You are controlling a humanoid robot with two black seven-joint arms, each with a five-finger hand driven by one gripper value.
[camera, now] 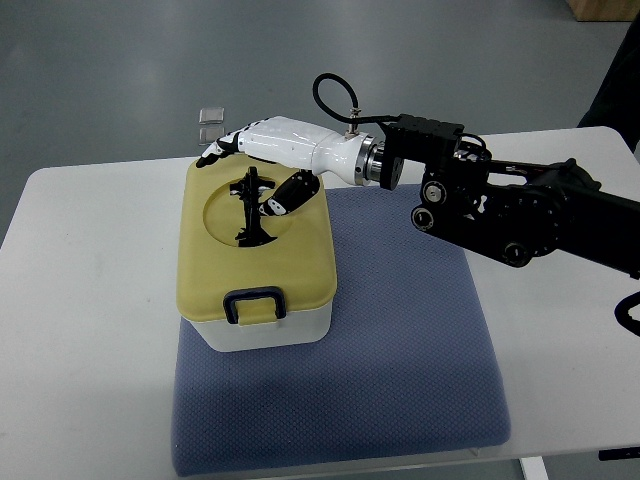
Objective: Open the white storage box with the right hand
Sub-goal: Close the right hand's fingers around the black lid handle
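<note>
one white storage box [270, 332] sits on the left part of one blue-grey mat [400, 380], which lies on one white table [80, 300]. the box carries one mustard-yellow lid [215, 265], closed flat on top, with one round recess in its upper half and one dark handle across that recess. one dark blue latch [252, 303] sits at the lid's near edge, down against the lid.

one arm in view: the right arm [520, 210], black, comes in from the right edge and crosses above the mat's far right part. its white forearm section ends in one right robot hand [250, 165] over the far edge of the lid. the fingers [215, 150] are stretched out toward the left and slightly bent, tips at the lid's far left corner, pinching nothing that can be seen. the thumb [285, 198], mostly black with white patches near its tip, points down into the round recess beside the handle; whether it touches the handle cannot be told. one black cable loops above the wrist.

two small clear squares [210, 122] lie on the grey floor beyond the table's far edge, one just behind the other. one brown box corner shows at the top right. left arm does not show.
</note>
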